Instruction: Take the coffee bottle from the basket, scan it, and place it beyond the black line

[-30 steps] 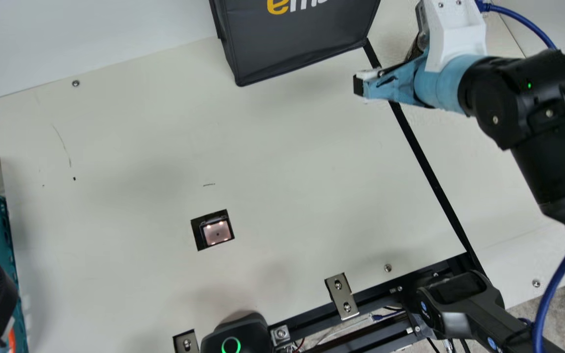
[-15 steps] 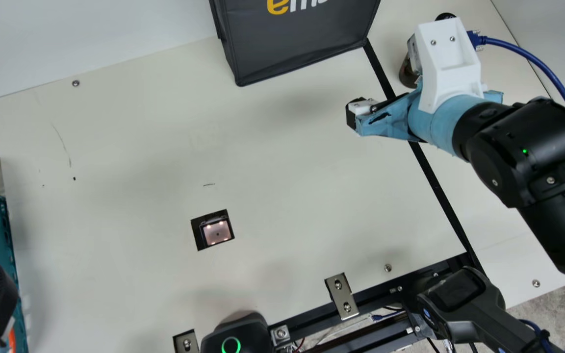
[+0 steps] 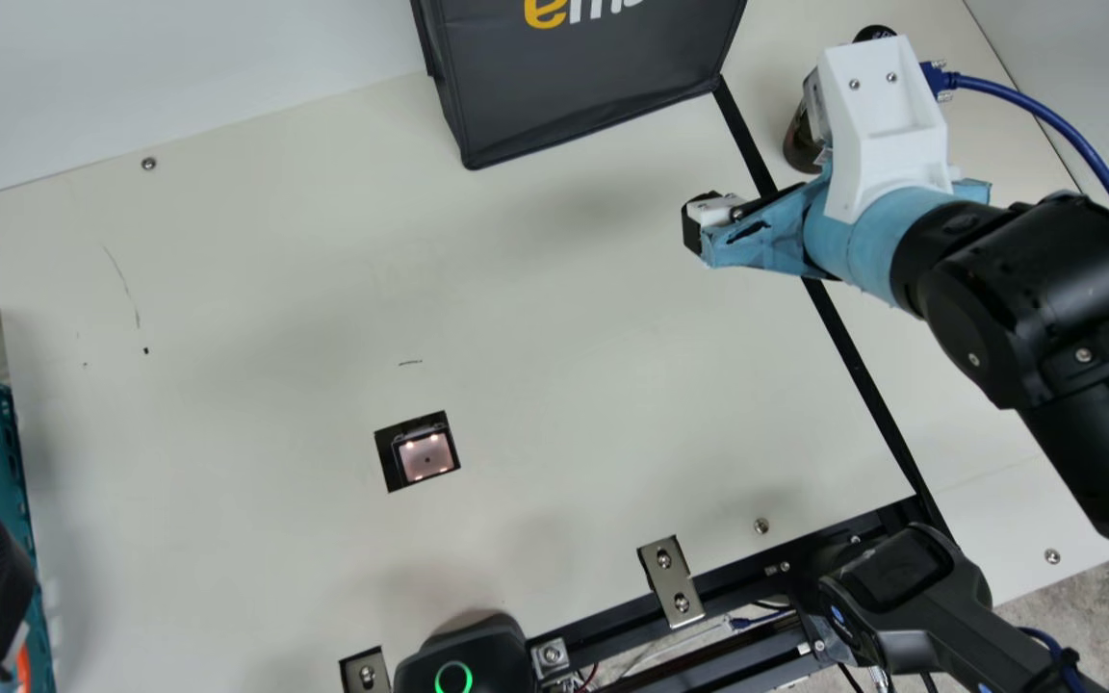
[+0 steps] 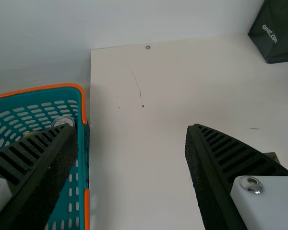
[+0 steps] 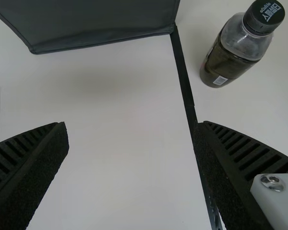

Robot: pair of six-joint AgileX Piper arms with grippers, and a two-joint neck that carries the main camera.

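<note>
Standing upright just beyond the black line [image 3: 853, 356], the coffee bottle [image 5: 235, 48] looks to be where the task wants it, near the far end of that line and clear of it. The right gripper [image 5: 130, 125] is over the black line, its fingers spread wide with nothing between them; the bottle is outside its grasp. The left gripper [image 4: 132, 128] has its fingers well parted too and holds nothing, well apart from the black line on the basket's side.

As for progress, I judge the task all but finished: the bottle is out of the basket [image 3: 6, 452], which lies well apart from the black line on the left arm's side, and it has been set down past the line. Whether the scan registered, these views cannot tell; the scanner window [image 3: 426, 455] lies between the black line and the basket, with no item over it. What remains is probably only drawing the right arm away without brushing the bottle.

The bottle's cap [image 5: 264, 17] points up and its base is down on the table, so its long axis runs about vertical, square to the surface that carries the black line. A small pale label patch [image 5: 220, 80] shows low on its side
</note>
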